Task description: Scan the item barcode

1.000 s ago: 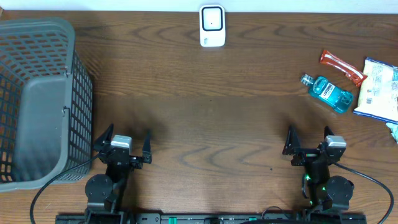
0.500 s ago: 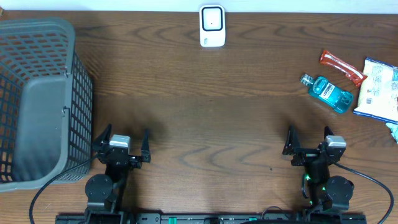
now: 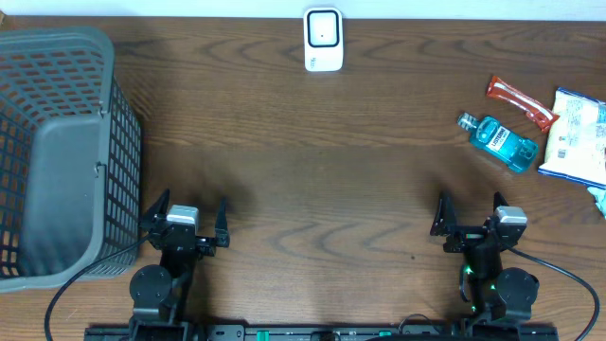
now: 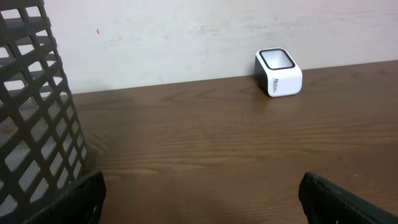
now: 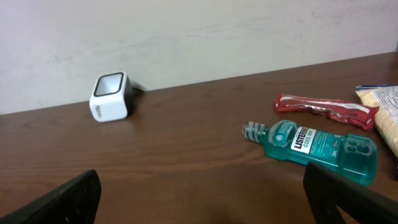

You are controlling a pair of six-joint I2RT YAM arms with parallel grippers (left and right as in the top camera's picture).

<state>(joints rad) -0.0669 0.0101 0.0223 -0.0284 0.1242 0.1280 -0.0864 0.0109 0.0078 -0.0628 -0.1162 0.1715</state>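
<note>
Both claws, left gripper (image 3: 184,220) and right gripper (image 3: 471,216), wide apart and empty, parked high near the front edge, well apart from the mouthwash bottle (image 3: 498,140) lying by the snacks, scanner (image 3: 323,40) waiting far back.

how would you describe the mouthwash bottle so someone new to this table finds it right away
Look to the right end of the wooden table, where a few items lie together. The mouthwash bottle lies on its side in front of the red packet and left of a white bag. It alone is clear teal plastic.
</note>
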